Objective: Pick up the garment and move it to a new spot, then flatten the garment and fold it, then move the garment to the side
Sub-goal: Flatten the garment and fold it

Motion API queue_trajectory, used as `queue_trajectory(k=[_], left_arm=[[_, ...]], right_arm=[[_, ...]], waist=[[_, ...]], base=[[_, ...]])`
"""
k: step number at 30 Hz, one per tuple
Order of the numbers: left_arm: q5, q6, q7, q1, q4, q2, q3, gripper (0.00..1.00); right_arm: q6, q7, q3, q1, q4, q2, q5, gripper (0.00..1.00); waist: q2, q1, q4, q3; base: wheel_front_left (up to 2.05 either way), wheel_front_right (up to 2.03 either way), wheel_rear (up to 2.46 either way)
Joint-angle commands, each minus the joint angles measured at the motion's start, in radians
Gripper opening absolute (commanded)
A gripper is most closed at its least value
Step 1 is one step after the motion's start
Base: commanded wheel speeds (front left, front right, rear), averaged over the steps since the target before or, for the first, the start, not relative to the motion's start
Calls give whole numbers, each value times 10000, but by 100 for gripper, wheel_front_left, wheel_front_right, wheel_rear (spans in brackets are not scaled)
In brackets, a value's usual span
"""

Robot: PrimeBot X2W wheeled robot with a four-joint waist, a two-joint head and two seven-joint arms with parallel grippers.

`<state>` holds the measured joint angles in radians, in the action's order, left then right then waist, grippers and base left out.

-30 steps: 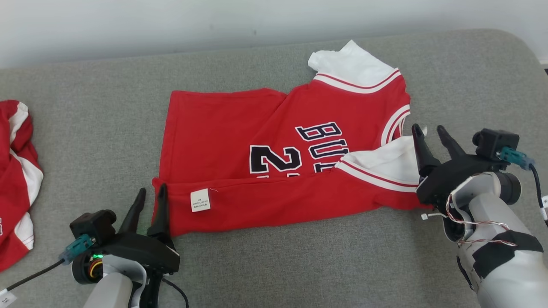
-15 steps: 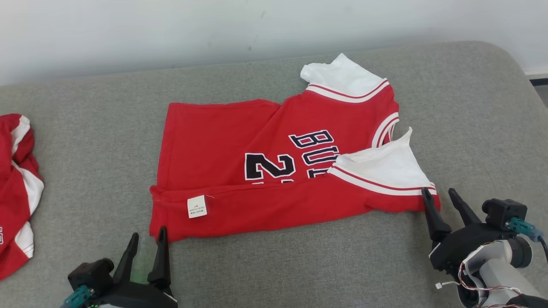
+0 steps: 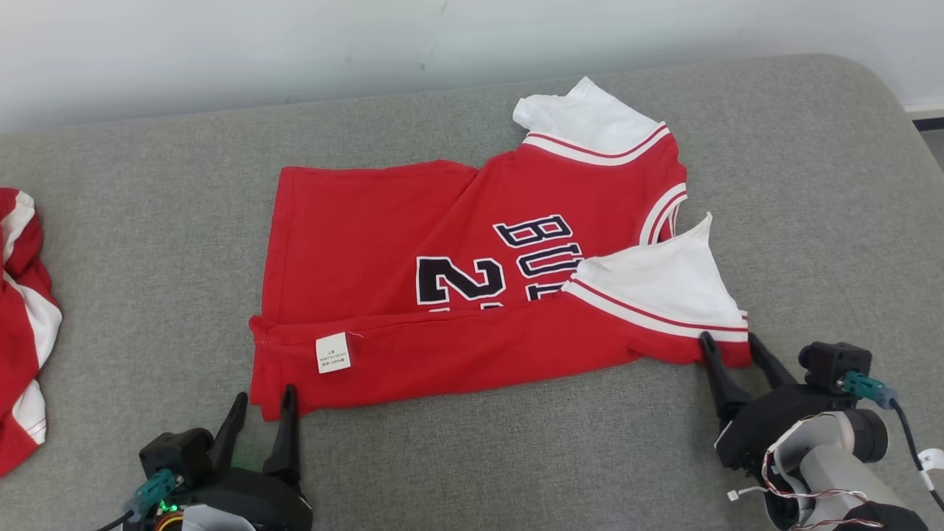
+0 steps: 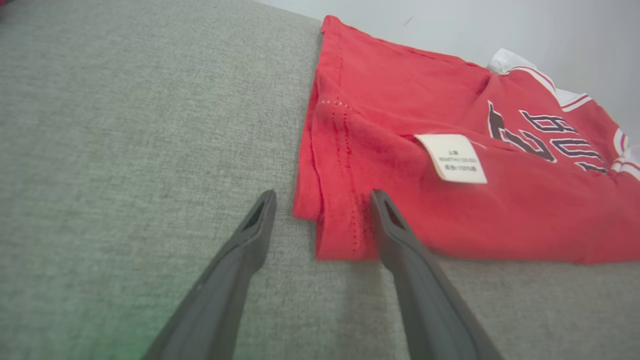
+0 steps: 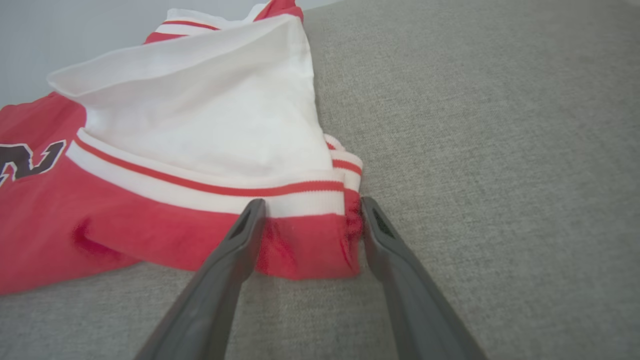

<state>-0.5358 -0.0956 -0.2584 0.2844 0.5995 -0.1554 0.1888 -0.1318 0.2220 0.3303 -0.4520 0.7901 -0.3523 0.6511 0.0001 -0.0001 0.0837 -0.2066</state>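
Note:
The garment (image 3: 383,236), a red jersey with white sleeves and dark lettering, lies flat on the grey cushion, its near edge folded over with a white label (image 3: 332,352) facing up. My left gripper (image 3: 264,394) is open at the near left corner. In the left wrist view that corner of the garment (image 4: 500,225) lies between the spread fingers of the left gripper (image 4: 324,195). My right gripper (image 3: 730,339) is open at the near right corner, below the white sleeve. In the right wrist view the right gripper (image 5: 312,202) straddles the red hem of the garment (image 5: 190,125).
A second red-and-white garment (image 3: 22,317) lies crumpled at the cushion's left edge. The grey cushion (image 3: 147,221) ends at a white wall (image 3: 295,44) at the back and rounds off at the far right corner.
Both grippers moved down and back over the garment to its near edge. In the last half second their tips moved sideways to straddle the two near corners. The camera shifted slightly.

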Motion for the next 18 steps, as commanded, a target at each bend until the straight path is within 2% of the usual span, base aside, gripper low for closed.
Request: queue_trajectory(k=[1, 2, 10, 18], left_arm=[[89, 34, 3, 137, 177, 19, 25, 34], [100, 5, 18, 184, 307, 32, 88, 0], [14, -103, -65, -123, 494, 124, 12, 0], [-97, 89, -70, -1662, -779, 395, -370, 0]], right_arm=[[25, 14, 55, -75, 96, 90, -53, 30], [25, 31, 84, -101, 163, 110, -71, 0], [25, 290, -54, 349, 38, 19, 158, 0], [25, 406, -622, 1856, -1222, -272, 264, 0]], waist=[[-1, 1, 2, 16], [-1, 1, 3, 32], [-1, 1, -25, 578], [-1, 1, 17, 1181]], base=[[0, 0, 0], [0, 0, 0], [0, 0, 0], [0, 0, 0]])
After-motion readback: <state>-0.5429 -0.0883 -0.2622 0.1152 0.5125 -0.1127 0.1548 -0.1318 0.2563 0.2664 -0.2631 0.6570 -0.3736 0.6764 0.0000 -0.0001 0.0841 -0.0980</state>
